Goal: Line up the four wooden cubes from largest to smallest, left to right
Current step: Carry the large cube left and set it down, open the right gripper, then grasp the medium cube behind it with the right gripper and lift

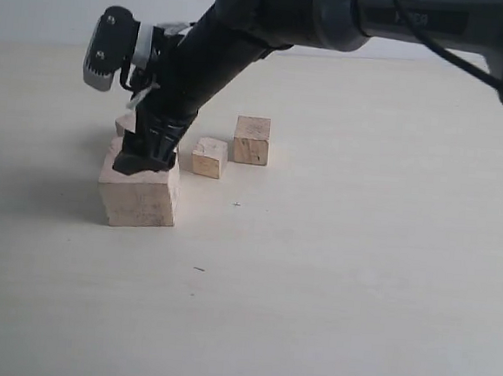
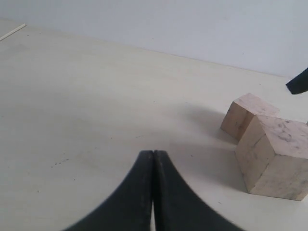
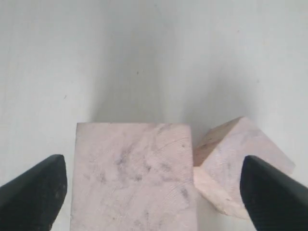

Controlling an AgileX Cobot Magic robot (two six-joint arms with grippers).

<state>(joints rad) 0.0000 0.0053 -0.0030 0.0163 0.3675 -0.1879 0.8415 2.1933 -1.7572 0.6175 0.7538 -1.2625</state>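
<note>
**Right gripper** [image 1: 150, 152]
- The arm reaches across from the right of the exterior view. The gripper is low over the big cube [image 1: 138, 195].
- The jaws stand apart.
- In the right wrist view the right gripper [image 3: 154, 190] straddles the big cube [image 3: 134, 178].
- A strip of table shows between one finger and the cube's side.
- The other finger stands clear of the opposite side, in front of the rear cube [image 3: 240, 161].
- Nothing is clamped.

**Left gripper** [image 2: 153, 159]
- The jaws are together, tips touching, with nothing between them.
- The gripper points across bare table [image 2: 96, 120].
- The big cube [image 2: 276, 156] and the rear cube [image 2: 248, 114] lie off to one side of it, well clear of the tips.

**Cube positions, exterior view**
- Big cube: at the left of the group and nearest the camera, flat on the table [image 1: 356, 292].
- Rear cube [image 1: 124, 124]: directly behind the big cube and mostly hidden by the gripper. It is turned at an angle to the big cube, with one corner just beside the big cube's back edge. Whether they touch cannot be told.
- Small cube [image 1: 209, 157]: right of the big cube and apart from it.
- Far cube [image 1: 252, 140]: just right of the small cube and slightly further back, with a narrow gap between them.
- The four cubes do not form a single row.
</note>
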